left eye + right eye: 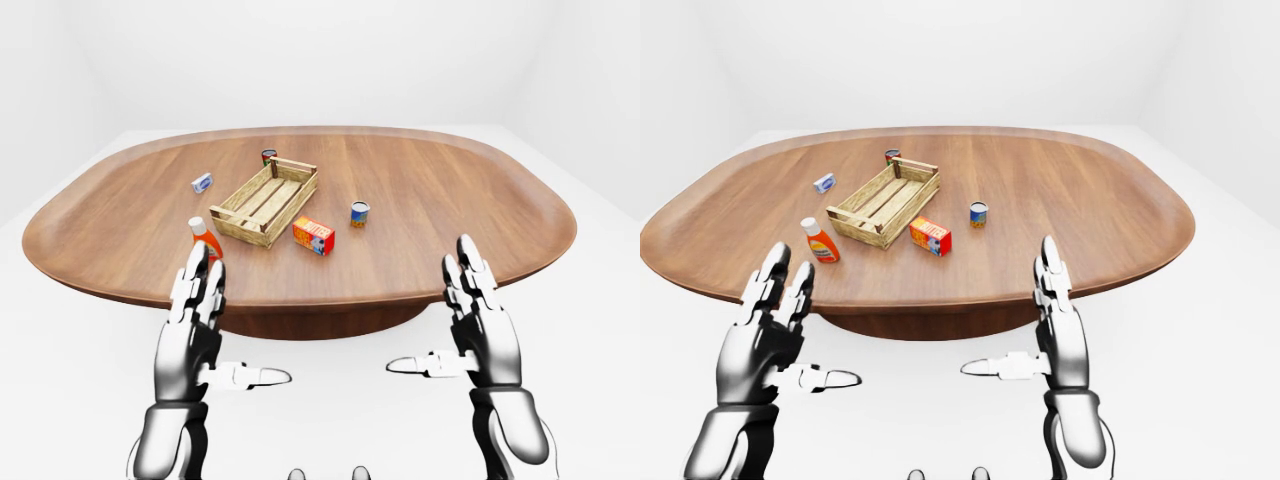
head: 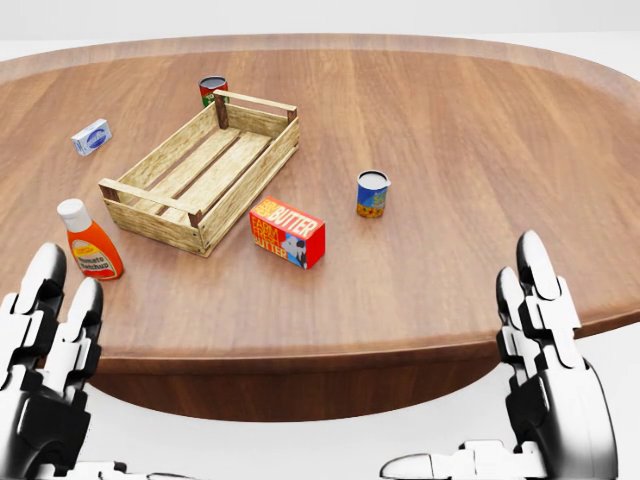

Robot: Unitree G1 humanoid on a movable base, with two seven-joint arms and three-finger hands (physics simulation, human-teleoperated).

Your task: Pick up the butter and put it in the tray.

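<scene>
Red butter point(image 2: 287, 232) box, long axis down-right beside tray point(image 2: 160, 215); both hands' fingers point(image 2: 538, 290) apart.

in the head view the right hand point(image 2: 545, 380) has bare worktop point(image 2: 480, 150) above it, with only the blue can point(image 2: 372, 193) standing apart from the butter point(image 2: 287, 232). the left hand point(image 2: 45, 370) sits just below the orange bottle point(image 2: 89, 240). the tray point(image 2: 203, 171) is open-topped, the butter just beside its lower right wall.
</scene>
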